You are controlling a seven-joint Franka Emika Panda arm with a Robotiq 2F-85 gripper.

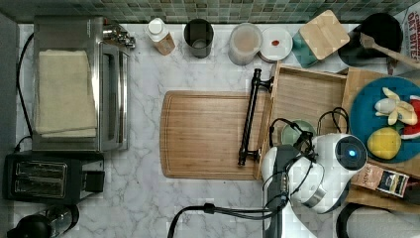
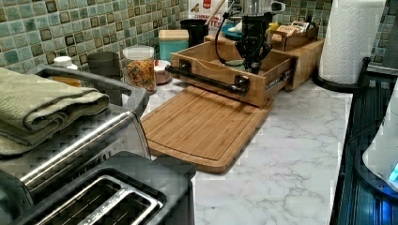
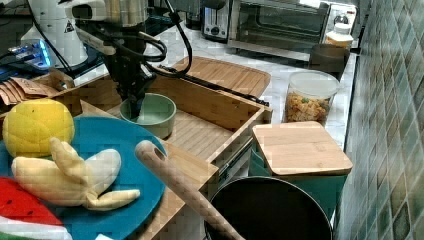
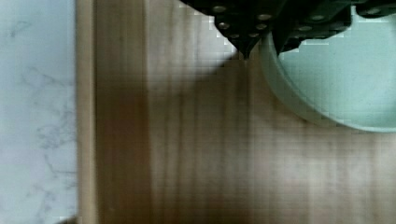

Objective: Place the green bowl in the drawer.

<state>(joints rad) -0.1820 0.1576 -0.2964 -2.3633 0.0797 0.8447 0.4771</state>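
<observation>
Green bowl [image 3: 152, 114] sits on drawer [image 3: 210, 131] floor nr its front panel, gripper [image 3: 136, 106] fingers straddling bowl's rim, one inside, one outside, opening.

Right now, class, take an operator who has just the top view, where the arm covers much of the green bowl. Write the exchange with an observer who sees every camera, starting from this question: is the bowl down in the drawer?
Observer: Yes. In the right view the green bowl stands upright inside the drawer, and its base appears to rest on the floor.
Operator: Where does the gripper have it?
Observer: The gripper is at the rim on the right view's left side. The wrist view shows one finger inside the bowl and one outside, opening at the rim.
Operator: Anything in the bowl?
Observer: The part of the inside visible in the right view is bare.
</observation>
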